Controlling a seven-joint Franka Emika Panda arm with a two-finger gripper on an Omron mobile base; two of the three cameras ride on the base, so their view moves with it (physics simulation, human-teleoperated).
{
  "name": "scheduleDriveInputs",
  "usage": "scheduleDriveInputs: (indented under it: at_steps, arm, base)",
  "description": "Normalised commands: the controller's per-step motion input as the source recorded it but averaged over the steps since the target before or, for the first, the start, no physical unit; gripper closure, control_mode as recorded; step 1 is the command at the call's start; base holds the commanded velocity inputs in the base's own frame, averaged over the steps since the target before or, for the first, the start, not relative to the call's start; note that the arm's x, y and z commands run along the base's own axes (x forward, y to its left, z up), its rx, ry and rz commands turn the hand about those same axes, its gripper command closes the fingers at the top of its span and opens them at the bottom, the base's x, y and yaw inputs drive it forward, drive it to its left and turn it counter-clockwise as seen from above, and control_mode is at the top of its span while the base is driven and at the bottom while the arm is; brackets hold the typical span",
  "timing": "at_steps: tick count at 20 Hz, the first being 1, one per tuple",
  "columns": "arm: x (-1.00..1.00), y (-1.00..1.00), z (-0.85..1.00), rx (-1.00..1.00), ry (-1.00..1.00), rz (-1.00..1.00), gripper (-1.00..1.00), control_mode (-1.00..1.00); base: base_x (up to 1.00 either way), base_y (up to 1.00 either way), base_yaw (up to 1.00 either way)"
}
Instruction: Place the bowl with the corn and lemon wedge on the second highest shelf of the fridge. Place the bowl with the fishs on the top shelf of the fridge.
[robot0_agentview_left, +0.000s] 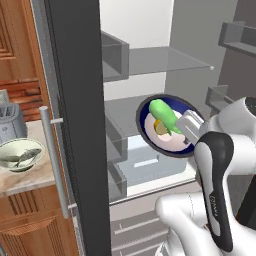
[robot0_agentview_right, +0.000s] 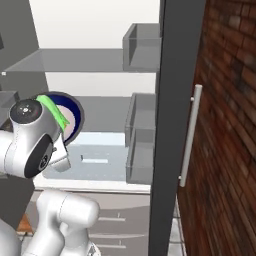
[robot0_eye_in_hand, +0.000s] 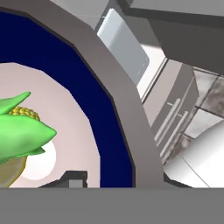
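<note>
Gripper (robot0_agentview_left: 186, 131) pinches the rim of the blue bowl (robot0_agentview_left: 150, 131), held tipped up on edge in front of the open fridge (robot0_agentview_left: 150, 65), level with the second shelf (robot0_agentview_left: 125, 107) down. My arm (robot0_agentview_left: 215, 175) rises from the base, elbow bent, wrist reaching forward into the fridge opening. Corn (robot0_agentview_left: 166, 116) in its green husk lies against the bowl's pale inside, with a yellow lemon wedge (robot0_agentview_left: 161, 128) just beneath it. Second bowl (robot0_agentview_left: 20, 154), holding fish, sits on the counter (robot0_agentview_left: 30, 177) left of the fridge door.
</note>
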Motion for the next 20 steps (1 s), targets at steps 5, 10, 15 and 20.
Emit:
scheduleDriveInputs:
  at_steps: [5,10,15,20]
  arm:
    - [0.08,0.00,0.00,0.00,0.00,0.00,1.00,-1.00]
    - [0.72,0.00,-0.24,0.00,0.00,-0.01,1.00,-1.00]
    - [0.96,0.00,-0.10,0.00,0.00,-0.05,1.00,-1.00]
    - [0.88,0.00,-0.09,0.00,0.00,-0.02,1.00,-1.00]
  base:
    - [0.36,0.00,0.00]
    - [0.00,0.00,0.00]
    - [0.00,0.00,0.00]
    - [0.00,0.00,0.00]
